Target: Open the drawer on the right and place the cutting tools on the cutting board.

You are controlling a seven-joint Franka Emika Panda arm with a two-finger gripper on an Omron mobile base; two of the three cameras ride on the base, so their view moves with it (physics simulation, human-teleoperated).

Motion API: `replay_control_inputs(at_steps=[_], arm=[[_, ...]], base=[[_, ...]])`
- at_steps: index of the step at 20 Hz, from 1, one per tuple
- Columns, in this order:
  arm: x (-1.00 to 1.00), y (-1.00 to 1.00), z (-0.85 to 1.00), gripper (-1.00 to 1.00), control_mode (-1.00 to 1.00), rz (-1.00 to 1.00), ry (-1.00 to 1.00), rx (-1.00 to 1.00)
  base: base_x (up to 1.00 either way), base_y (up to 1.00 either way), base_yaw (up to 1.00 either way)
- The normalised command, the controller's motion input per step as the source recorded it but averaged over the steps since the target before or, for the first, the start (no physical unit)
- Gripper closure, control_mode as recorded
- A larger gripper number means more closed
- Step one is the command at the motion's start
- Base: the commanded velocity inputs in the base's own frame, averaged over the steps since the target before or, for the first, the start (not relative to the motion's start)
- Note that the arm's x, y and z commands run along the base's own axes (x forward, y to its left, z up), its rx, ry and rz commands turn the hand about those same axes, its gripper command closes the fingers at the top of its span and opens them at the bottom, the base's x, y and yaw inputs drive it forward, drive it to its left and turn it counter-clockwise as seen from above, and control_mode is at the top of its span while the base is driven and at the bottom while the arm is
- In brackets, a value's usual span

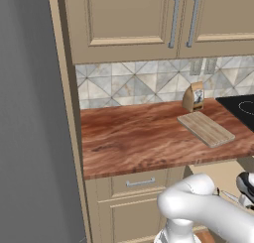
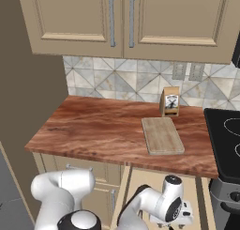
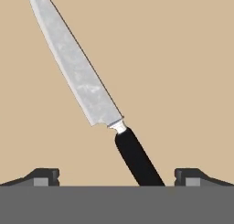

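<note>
The drawer [image 2: 150, 177] under the counter's right part stands pulled out, and its plain tan floor [image 3: 183, 58] lies right below my hand. One of the cutting tools, a knife [image 3: 80, 74] with a silver blade and a black handle [image 3: 137, 159], lies flat on that floor. My gripper [image 3: 118, 177] hangs open just over the handle end, one fingertip [image 3: 45, 176] on each side, not touching it. The cutting board [image 1: 206, 128] [image 2: 162, 135], pale striped wood, lies bare on the reddish-brown counter above the drawer.
A small brown paper bag [image 2: 170, 101] stands behind the board against the tiled wall. A black cooktop [image 2: 227, 135] borders the counter on the right. A narrower drawer front with a silver bar handle [image 1: 140, 182] sits left of the open drawer. Wall cabinets hang overhead.
</note>
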Motion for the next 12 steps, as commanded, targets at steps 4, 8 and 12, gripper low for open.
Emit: replay_control_inputs(at_steps=[4,8,12], arm=[[0.0,-0.21,-0.2,-1.0,-1.0,0.0,0.0,0.0],[0.0,-0.19,-0.21,-1.0,-1.0,0.0,0.0,0.0],[0.0,-0.11,-0.17,-1.0,-1.0,0.0,0.0,0.0]], base=[[0.0,0.0,0.0],[0.0,0.0,0.0],[0.0,0.0,0.0]])
